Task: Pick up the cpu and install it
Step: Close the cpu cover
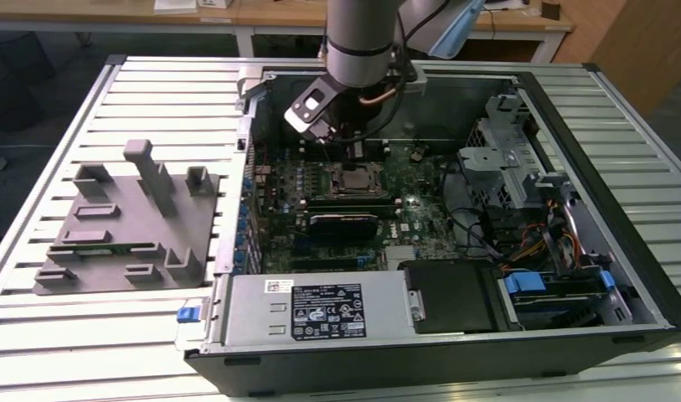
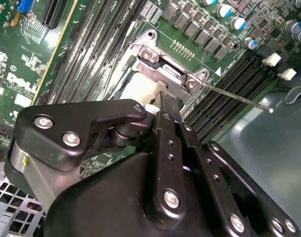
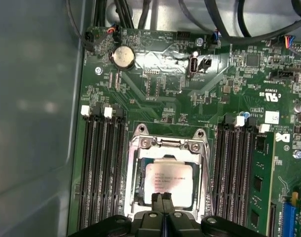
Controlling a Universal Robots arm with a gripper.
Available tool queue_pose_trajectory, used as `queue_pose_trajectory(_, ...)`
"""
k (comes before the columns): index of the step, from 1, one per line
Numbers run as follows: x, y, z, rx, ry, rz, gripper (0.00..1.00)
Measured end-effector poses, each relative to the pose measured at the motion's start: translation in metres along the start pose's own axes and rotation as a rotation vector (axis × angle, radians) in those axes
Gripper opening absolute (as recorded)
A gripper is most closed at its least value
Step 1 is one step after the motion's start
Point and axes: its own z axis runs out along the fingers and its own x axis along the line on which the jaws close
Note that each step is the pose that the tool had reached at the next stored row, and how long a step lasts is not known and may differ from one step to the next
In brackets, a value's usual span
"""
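The cpu [image 3: 169,181], a small square chip with a pale metal top, lies flat inside the open metal-framed socket [image 3: 139,174] of the green motherboard [image 3: 155,89]. In the first wrist view my gripper [image 3: 163,200] hovers at the chip's near edge with its two black fingers pressed together and nothing between them. The second wrist view shows the same fingers [image 2: 166,106] pointing down at the pale cpu [image 2: 139,88]. In the exterior view the gripper [image 1: 357,155] hangs inside the open computer case, just above the socket [image 1: 357,178].
Memory slots [image 3: 98,163] flank the socket on both sides. A thin metal socket lever [image 2: 234,97] sticks out beside it. The case [image 1: 608,209] holds a power supply [image 1: 317,306], drive cage and cables. A grey slotted plastic block [image 1: 122,226] lies on the table at the exterior view's left.
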Motion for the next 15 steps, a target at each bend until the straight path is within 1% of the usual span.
queue_pose_trajectory(4,0.0,-0.0023,0.0029,0.0,0.0,0.0,0.11)
queue_pose_trajectory(10,0.0002,-0.0083,0.0077,-0.0001,0.0,0.0,0.11)
queue_pose_trajectory(15,0.0002,-0.0101,0.0122,0.0,0.0,0.0,0.11)
